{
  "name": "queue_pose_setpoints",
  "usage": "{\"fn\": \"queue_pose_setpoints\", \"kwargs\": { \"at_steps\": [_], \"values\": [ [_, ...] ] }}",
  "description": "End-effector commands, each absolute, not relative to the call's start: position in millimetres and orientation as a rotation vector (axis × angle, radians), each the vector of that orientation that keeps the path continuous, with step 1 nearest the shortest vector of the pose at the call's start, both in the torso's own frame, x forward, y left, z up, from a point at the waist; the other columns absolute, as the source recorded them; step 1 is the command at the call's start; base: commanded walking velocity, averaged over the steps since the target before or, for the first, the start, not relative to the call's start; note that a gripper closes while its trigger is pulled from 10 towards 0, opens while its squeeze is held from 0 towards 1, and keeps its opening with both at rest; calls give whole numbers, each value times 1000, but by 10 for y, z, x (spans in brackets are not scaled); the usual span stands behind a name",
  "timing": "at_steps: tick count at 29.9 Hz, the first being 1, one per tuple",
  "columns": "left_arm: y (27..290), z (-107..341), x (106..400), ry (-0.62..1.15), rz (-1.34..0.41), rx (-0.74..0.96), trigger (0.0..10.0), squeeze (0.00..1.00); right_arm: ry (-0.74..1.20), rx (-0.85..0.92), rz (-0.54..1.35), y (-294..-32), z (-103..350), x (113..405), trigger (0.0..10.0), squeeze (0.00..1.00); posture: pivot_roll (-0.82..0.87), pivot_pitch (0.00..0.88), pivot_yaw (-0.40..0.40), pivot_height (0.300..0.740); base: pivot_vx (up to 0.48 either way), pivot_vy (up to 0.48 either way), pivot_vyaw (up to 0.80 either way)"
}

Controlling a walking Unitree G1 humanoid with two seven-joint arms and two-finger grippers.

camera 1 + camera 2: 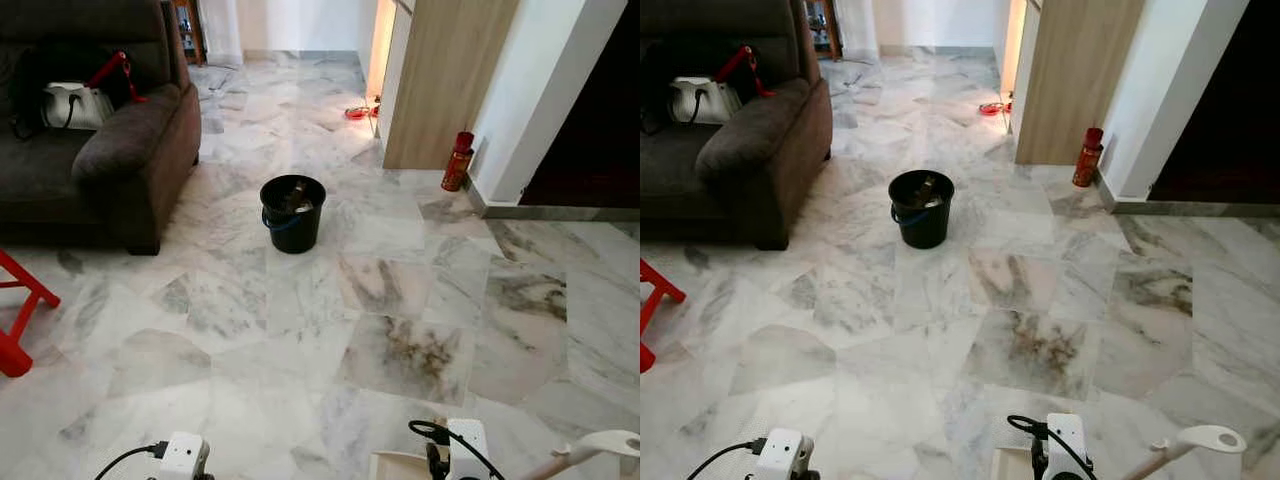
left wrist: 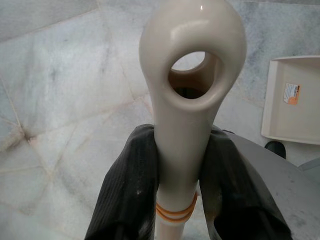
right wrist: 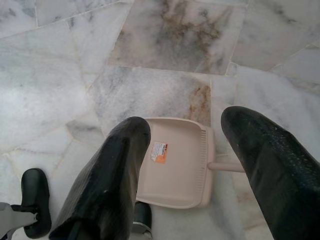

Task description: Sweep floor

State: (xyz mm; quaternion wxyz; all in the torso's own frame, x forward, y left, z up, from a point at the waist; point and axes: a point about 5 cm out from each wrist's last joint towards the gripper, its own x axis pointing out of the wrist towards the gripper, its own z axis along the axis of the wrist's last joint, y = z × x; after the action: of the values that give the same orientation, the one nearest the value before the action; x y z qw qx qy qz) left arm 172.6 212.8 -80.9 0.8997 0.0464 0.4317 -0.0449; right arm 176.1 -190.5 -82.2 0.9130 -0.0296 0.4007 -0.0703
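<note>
My left gripper (image 2: 180,136) is shut on a cream plastic handle (image 2: 192,75) that ends in a round hanging hole; orange bands ring the handle below the fingers. The rest of that tool is hidden. A cream dustpan (image 3: 177,162) lies flat on the marble floor (image 1: 300,330), also seen as the dustpan (image 2: 292,100) in the left wrist view. My right gripper (image 3: 185,122) hangs open high above it, with nothing between its fingers. In the eye views both wrists sit at the bottom edge, and a cream looped handle (image 1: 610,442) shows at the bottom right.
A black bucket (image 1: 292,212) with something inside stands in the middle of the floor. A dark sofa (image 1: 110,150) is at the left and a red frame (image 1: 20,320) near the left edge. A red extinguisher (image 1: 457,161) stands by the wall, beside a wooden panel (image 1: 445,80).
</note>
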Motion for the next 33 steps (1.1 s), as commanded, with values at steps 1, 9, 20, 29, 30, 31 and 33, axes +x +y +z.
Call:
{"fn": "queue_pose_setpoints", "kwargs": {
  "at_steps": [1, 9, 20, 29, 30, 31, 33],
  "values": [
    [2120, -821, 1706, 901, -87, 77, 10000, 0, 817, -53, -156, -1918, -809, 1782, 10000, 0, -1, 0, -44, 740, 0, 0, 0],
    [2265, -837, 1587, 923, -73, 78, 10000, 0, 818, -54, -160, -1924, -809, 1783, 10000, 0, -2, 0, -46, 740, -107, 0, 0],
    [2194, -834, 1639, 916, -74, 77, 10000, 0, 818, -57, -160, -1934, -806, 1786, 10000, 0, -2, 0, -49, 740, -103, 0, 0],
    [2176, -836, 1644, 913, -77, 74, 10000, 0, 819, -59, -159, -1936, -807, 1784, 10000, 0, -2, 0, -51, 740, 0, 0, 0],
    [2172, -836, 1648, 914, -78, 77, 10000, 0, 819, -59, -158, -1936, -807, 1784, 10000, 0, -2, 0, -51, 740, 0, 0, 0],
    [2167, -835, 1652, 914, -79, 79, 10000, 0, 819, -59, -158, -1935, -807, 1784, 10000, 0, -2, 0, -51, 740, 0, 0, 0],
    [2162, -835, 1656, 914, -81, 80, 10000, 0, 819, -59, -158, -1935, -807, 1783, 10000, 0, -2, 0, -51, 740, 0, 0, 0]
  ]
}}
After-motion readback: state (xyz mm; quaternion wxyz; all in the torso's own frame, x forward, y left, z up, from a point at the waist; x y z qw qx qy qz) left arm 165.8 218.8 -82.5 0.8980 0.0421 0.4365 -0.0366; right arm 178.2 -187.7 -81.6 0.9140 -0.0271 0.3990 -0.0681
